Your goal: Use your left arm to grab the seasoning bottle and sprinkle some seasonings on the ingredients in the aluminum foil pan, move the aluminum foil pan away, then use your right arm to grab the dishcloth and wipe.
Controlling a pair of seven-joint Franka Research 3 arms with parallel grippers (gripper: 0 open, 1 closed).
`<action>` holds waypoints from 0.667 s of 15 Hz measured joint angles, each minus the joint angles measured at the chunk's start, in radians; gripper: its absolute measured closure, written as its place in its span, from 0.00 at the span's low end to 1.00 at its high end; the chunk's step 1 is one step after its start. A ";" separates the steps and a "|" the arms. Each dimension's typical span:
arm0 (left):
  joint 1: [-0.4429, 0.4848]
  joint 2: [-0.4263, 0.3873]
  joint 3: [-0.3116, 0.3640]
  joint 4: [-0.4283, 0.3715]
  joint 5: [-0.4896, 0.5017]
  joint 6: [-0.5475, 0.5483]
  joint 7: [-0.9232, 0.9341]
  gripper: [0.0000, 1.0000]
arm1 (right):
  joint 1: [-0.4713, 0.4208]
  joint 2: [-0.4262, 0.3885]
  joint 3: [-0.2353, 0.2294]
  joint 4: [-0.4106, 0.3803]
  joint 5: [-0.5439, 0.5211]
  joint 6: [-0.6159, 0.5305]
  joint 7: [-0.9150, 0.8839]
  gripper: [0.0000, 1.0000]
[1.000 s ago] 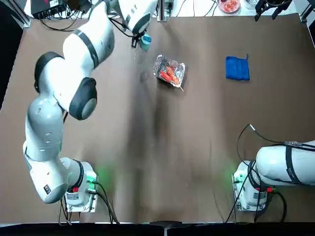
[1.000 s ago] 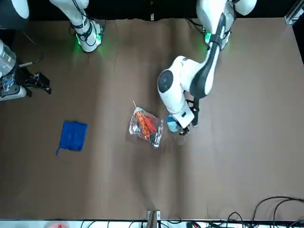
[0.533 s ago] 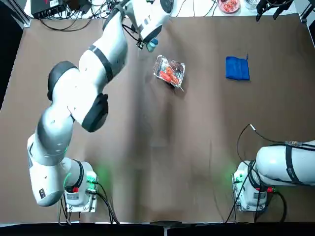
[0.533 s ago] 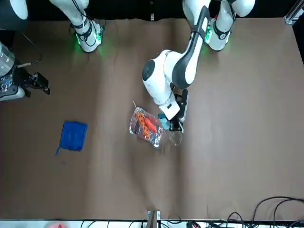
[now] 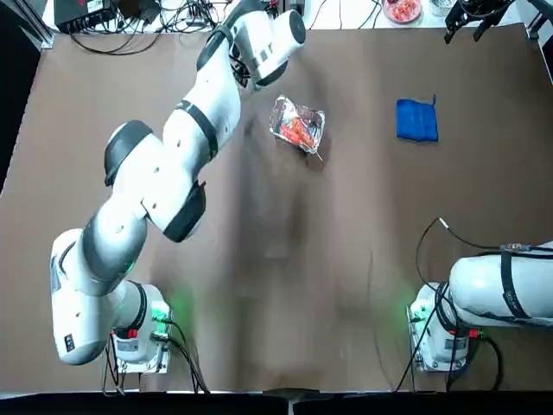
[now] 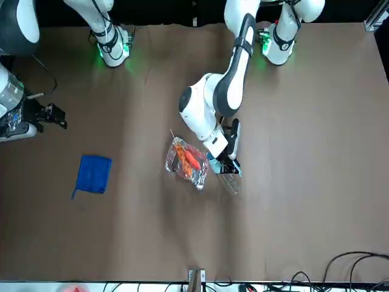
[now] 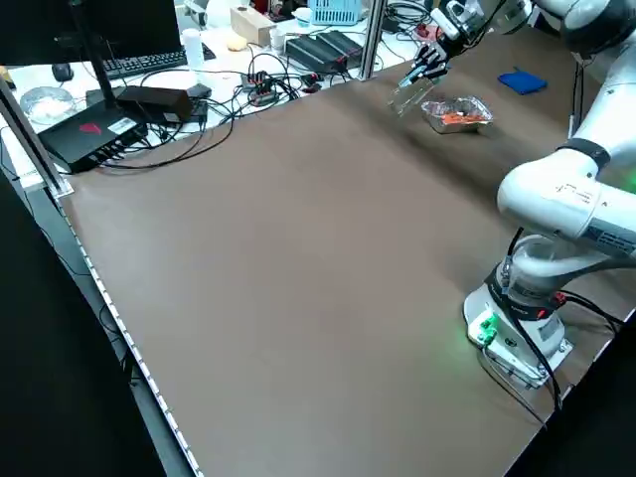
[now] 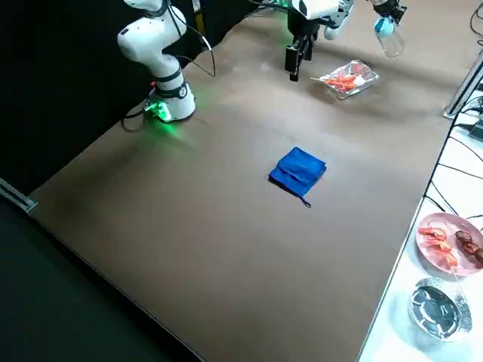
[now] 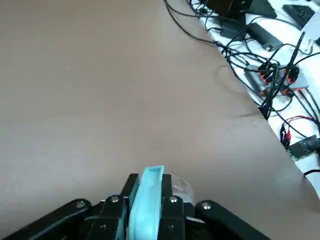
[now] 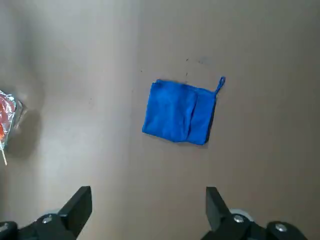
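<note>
I see the seasoning bottle held off the table in the left gripper, its light blue cap pinched between the fingers and its clear body tilted away from the wrist, just right of centre in the front frame. In the left wrist view the cap sits tight between the two dark fingers, so the jaws are closed on it. The bottle hangs just beside the aluminum foil pan, not over it as far as I can tell; in the right side view it shows at the upper right, above and beyond the pan. The pan rests on the brown table near the middle of the front frame, with the orange-red ingredients inside and a thin skewer poking over its rim. The left arm stretches from lower left to upper middle in the top frame. The dishcloth lies flat at the upper right of that frame, well apart from the pan. The right gripper hovers high over the cloth, its fingers spread wide and holding nothing.
</note>
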 joint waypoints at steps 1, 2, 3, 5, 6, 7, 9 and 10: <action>-0.016 0.008 0.015 0.001 0.000 0.000 0.000 0.77 | 0.000 0.002 0.000 0.000 0.000 0.001 0.000 0.00; -0.033 0.012 0.027 0.002 0.006 0.000 0.000 0.77 | 0.000 0.002 0.000 0.000 0.000 0.001 -0.001 0.00; -0.047 0.014 0.035 0.002 0.021 -0.001 0.000 0.77 | 0.000 0.002 0.000 0.000 0.000 0.001 -0.002 0.00; -0.070 0.019 0.039 0.002 0.058 -0.003 0.000 0.77 | 0.000 0.002 0.001 0.000 0.000 0.001 -0.003 0.00; -0.080 0.024 0.039 0.002 0.077 -0.003 0.000 0.77 | 0.000 0.002 0.001 0.000 0.000 0.001 -0.003 0.00; -0.087 0.030 0.039 0.002 0.092 -0.003 -0.002 0.77 | 0.000 0.002 0.001 0.000 0.000 0.001 -0.003 0.00; -0.093 0.038 0.040 0.003 0.103 -0.003 -0.003 0.77 | 0.000 0.002 0.001 0.000 0.000 0.001 -0.004 0.00; -0.093 0.040 0.040 0.004 0.113 -0.003 -0.003 0.77 | 0.000 0.002 0.001 0.000 0.000 0.001 -0.004 0.00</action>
